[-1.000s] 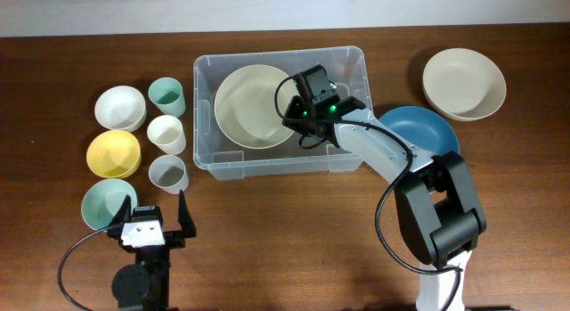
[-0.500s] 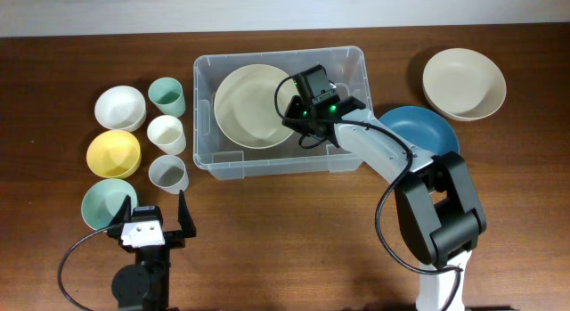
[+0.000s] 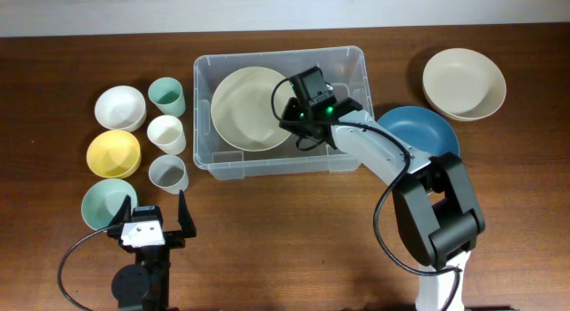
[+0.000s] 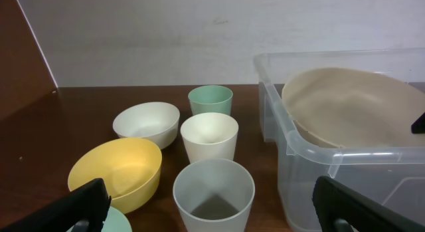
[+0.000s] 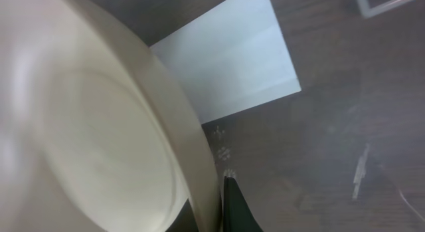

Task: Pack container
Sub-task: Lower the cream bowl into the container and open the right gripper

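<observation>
The clear plastic container (image 3: 347, 66) stands at the table's back middle; it also shows in the left wrist view (image 4: 345, 172). A large cream bowl (image 3: 249, 106) lies inside it, towards its left side. My right gripper (image 3: 292, 110) reaches into the container and is shut on the bowl's right rim. In the right wrist view the bowl's rim (image 5: 179, 125) sits between the dark fingers (image 5: 236, 209), above the container's white label (image 5: 226, 72). My left gripper (image 3: 151, 224) is open and empty near the front left, in front of a grey cup (image 4: 214, 192).
Left of the container stand a white bowl (image 3: 120, 106), a yellow bowl (image 3: 113, 153), a pale green bowl (image 3: 107, 202), a green cup (image 3: 166, 96), a white cup (image 3: 166, 133) and the grey cup (image 3: 168, 174). A blue bowl (image 3: 423, 131) and a cream bowl (image 3: 463, 83) sit right.
The cream bowl and my right gripper have shifted slightly left inside the container. The left arm has not moved.
</observation>
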{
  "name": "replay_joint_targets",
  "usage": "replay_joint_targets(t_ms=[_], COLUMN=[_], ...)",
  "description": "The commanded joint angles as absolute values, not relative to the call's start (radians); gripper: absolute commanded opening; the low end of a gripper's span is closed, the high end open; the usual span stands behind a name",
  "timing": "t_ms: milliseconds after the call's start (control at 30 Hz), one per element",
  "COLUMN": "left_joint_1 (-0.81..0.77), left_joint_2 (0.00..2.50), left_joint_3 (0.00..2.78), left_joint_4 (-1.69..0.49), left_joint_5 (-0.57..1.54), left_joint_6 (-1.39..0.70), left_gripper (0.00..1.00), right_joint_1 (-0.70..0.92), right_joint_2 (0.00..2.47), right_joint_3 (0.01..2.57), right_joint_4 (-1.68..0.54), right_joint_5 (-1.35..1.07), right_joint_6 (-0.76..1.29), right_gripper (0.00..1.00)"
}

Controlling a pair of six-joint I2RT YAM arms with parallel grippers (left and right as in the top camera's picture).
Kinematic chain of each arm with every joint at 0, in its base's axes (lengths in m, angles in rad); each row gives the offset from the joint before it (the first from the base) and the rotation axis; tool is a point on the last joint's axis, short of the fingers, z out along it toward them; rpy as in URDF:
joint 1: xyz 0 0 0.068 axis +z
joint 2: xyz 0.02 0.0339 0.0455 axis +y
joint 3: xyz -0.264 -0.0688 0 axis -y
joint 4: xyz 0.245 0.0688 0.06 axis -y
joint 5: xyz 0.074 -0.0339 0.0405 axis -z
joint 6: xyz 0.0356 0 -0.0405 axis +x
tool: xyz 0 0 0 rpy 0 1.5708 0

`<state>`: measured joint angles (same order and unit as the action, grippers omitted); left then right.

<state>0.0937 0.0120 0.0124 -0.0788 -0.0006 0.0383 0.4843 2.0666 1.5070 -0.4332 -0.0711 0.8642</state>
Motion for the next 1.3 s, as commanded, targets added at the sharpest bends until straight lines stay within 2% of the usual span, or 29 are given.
replay_joint_targets(t_ms=[0, 267, 333, 633, 667, 833, 967, 1067, 1267], left_joint_1=[0.094, 0.094, 0.094, 0.094, 0.094, 0.094, 0.094, 0.094, 0.094], left_joint_2=[0.005, 0.005, 0.005, 0.005, 0.005, 0.005, 0.005, 0.005, 0.005], left_joint_3=[0.009, 0.009, 0.009, 0.009, 0.009, 0.009, 0.009, 0.009, 0.009], left_joint_4=[-0.083, -0.083, -0.083, -0.083, -0.083, -0.083, -0.083, -0.083, -0.083], left_joint_5=[0.003, 0.003, 0.003, 0.003, 0.003, 0.003, 0.003, 0.003, 0.003], left_joint_6=[0.054, 0.054, 0.054, 0.054, 0.054, 0.054, 0.054, 0.054, 0.054], left_gripper=[1.0, 1.0, 1.0, 1.0, 1.0, 1.0, 1.0, 1.0, 1.0], right_joint_1=[0.493, 0.493, 0.493, 0.493, 0.493, 0.493, 0.493, 0.493, 0.473], right_joint_2=[2.068, 2.068, 2.068, 2.068, 2.068, 2.068, 2.068, 2.068, 2.062], right_joint_3=[1.522, 1.52, 1.52, 1.52, 1.52, 1.52, 1.52, 1.52, 1.536], right_joint_4=[-0.43, -0.432, -0.432, -0.441, -0.441, -0.441, -0.441, -0.441, -0.447], right_joint_5=[-0.067, -0.067, -0.067, -0.067, -0.067, -0.067, -0.067, -0.066, -0.067], right_joint_6=[0.873, 0.873, 0.873, 0.873, 0.873, 0.873, 0.87, 0.868, 0.843], right_gripper=[0.04, 0.05, 0.11, 0.2, 0.24, 0.56, 0.71, 0.78, 0.81])
